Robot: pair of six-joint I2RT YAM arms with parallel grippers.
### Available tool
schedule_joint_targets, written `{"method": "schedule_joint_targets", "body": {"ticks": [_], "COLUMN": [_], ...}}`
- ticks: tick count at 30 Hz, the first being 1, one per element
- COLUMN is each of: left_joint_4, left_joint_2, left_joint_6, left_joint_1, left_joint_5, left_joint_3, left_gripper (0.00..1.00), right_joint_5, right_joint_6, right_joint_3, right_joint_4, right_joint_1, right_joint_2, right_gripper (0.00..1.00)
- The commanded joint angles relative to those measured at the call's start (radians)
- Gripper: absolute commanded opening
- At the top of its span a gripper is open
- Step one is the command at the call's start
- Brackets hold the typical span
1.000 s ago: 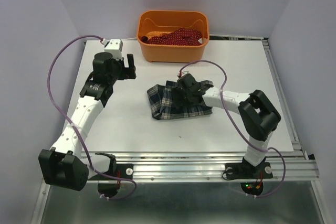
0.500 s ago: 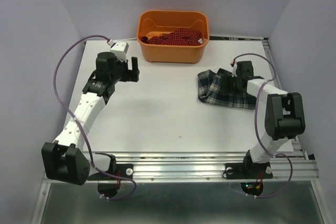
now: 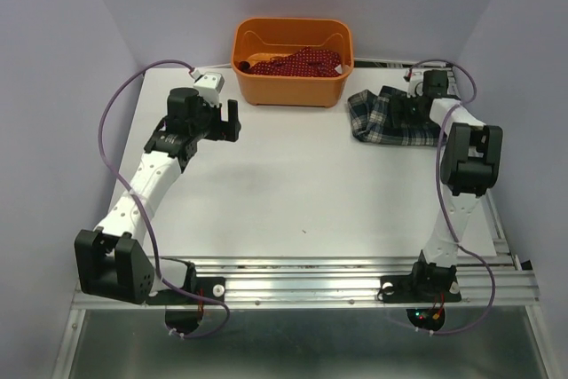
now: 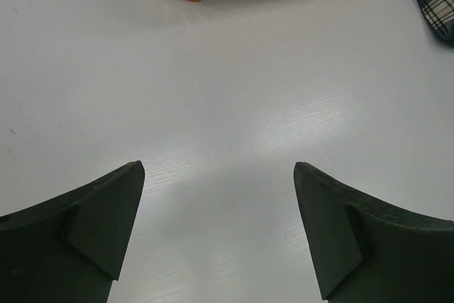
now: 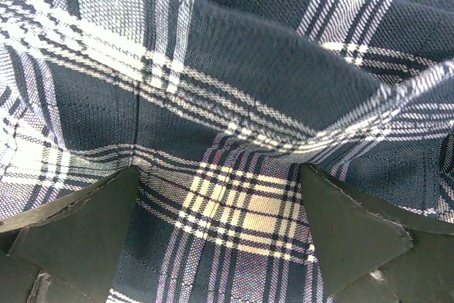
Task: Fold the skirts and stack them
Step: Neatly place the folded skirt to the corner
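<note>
Left pincer (image 4: 220, 200): jaws wide, nothing between them, over bare bench (image 3: 284, 193)
Red skirt (image 3: 297, 63): bunched inside the orange tub (image 3: 293, 86) at the far edge
Tartan skirt (image 3: 383, 118): crumpled on the bench, just right of the tub
Right pincer (image 5: 218, 175): jaws spread wide, down on the tartan cloth

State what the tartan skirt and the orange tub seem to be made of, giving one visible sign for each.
Tartan skirt: woven cloth, matte; individual threads show and it rumples in soft folds. Orange tub: probably moulded plastic; smooth, rigid, uniformly coloured walls.
</note>
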Motion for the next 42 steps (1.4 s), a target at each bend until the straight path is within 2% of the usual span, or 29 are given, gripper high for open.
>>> {"method": "schedule_joint_targets", "body": {"ticks": [1, 11, 20, 28, 33, 37, 41, 42], "left_joint_4": [0.015, -0.001, 0.005, -0.007, 0.025, -0.018, -0.036, -0.022], "left_joint_2": [-0.004, 0.037, 0.025, 0.053, 0.022, 0.028, 0.002, -0.021], "left_joint_6": [0.024, 0.034, 0.041, 0.086, 0.084, 0.101, 0.130, 0.139], "left_joint_1": [0.005, 0.007, 0.007, 0.007, 0.007, 0.007, 0.007, 0.007], "left_joint_5": [0.023, 0.049, 0.059, 0.032, 0.007, 0.016, 0.069, 0.072], "left_joint_3": [0.041, 0.049, 0.057, 0.150, 0.161, 0.196, 0.150, 0.133], "left_gripper": [0.99, 0.98, 0.99, 0.98, 0.98, 0.98, 0.99, 0.99], "right_joint_5": [-0.007, 0.004, -0.018, -0.067, -0.107, -0.182, -0.246, -0.258], "right_joint_6": [-0.059, -0.027, 0.016, 0.059, 0.079, 0.080, 0.060, 0.051], "right_joint_3": [0.106, 0.434, 0.542, 0.611, 0.579, 0.507, 0.346, 0.239], "right_joint_4": [-0.034, -0.040, -0.030, 0.009, 0.030, -0.035, -0.121, -0.143], "right_joint_1": [-0.012, -0.012, -0.012, -0.012, -0.012, -0.012, -0.012, -0.012], "right_joint_2": [0.116, 0.333, 0.355, 0.180, 0.032, -0.113, -0.287, -0.370], "right_gripper": [1.00, 1.00, 1.00, 1.00, 1.00, 1.00, 1.00, 1.00]}}
